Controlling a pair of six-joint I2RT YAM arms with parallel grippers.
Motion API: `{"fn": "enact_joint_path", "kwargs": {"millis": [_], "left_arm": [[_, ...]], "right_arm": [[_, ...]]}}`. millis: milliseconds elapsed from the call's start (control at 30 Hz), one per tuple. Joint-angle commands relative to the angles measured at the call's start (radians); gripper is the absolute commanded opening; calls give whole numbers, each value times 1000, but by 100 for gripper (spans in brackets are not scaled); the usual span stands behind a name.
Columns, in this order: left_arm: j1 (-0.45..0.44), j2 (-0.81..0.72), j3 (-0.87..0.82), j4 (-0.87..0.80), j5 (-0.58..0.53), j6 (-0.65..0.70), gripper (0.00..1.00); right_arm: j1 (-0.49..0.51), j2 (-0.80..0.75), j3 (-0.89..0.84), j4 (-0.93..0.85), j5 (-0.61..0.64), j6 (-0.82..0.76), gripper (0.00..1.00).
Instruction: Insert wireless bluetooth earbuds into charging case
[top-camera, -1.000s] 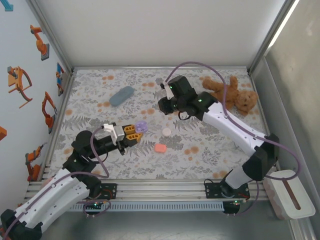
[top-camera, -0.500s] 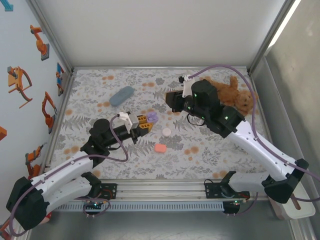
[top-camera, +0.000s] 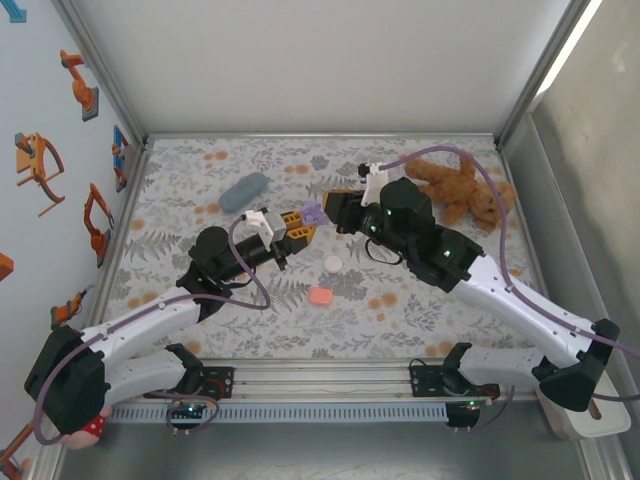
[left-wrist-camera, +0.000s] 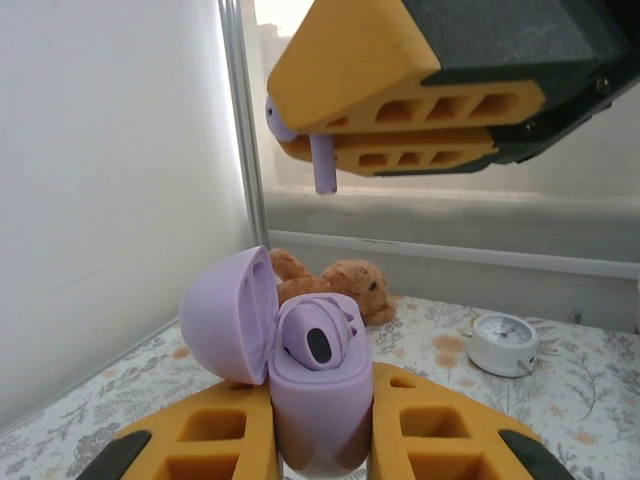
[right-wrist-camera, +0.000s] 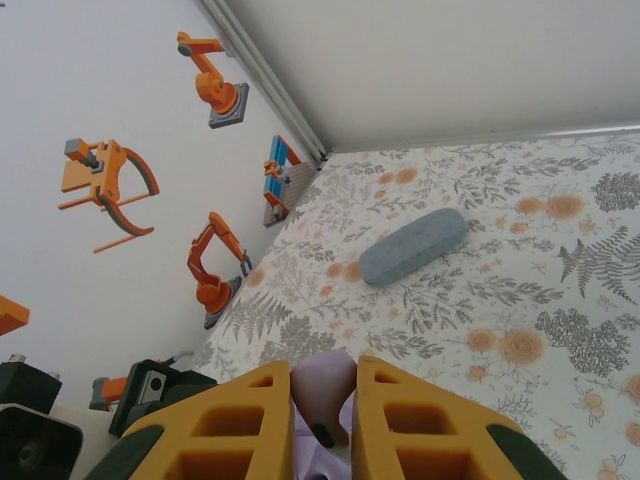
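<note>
Left gripper (left-wrist-camera: 322, 455) is pinching the open lilac case (left-wrist-camera: 318, 385); right gripper (right-wrist-camera: 322, 405) (reaching across from the right) is squeezing a lilac earbud (left-wrist-camera: 323, 168) just above it.

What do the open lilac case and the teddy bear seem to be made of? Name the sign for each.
Lilac case: probably moulded plastic, smooth satin finish; soft sheen on its rounded lid.
Teddy bear: plush fabric, matte; fuzzy brown pile, floppy limbs.

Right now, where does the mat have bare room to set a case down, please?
Bare: the far strip between blue-grey case and teddy bear, and the near-right mat beside the pink case. Crowded: the centre, where left hand and right hand meet near the white case.
</note>
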Motion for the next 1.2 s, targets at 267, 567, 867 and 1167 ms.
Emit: {"fn": "enact_joint_path", "kwargs": {"millis": [267, 567, 867, 1167], "left_arm": [[-13, 34, 42, 90, -22, -2, 0], [-14, 47, 43, 116, -19, -9, 0], [-16, 49, 42, 135, -14, -9, 0], [-16, 51, 44, 143, -9, -10, 0]], "right_arm": [[29, 11, -20, 77, 40, 48, 17], [49, 24, -32, 77, 49, 64, 17], [59, 30, -41, 65, 70, 63, 17], [61, 50, -41, 60, 64, 66, 16]]}}
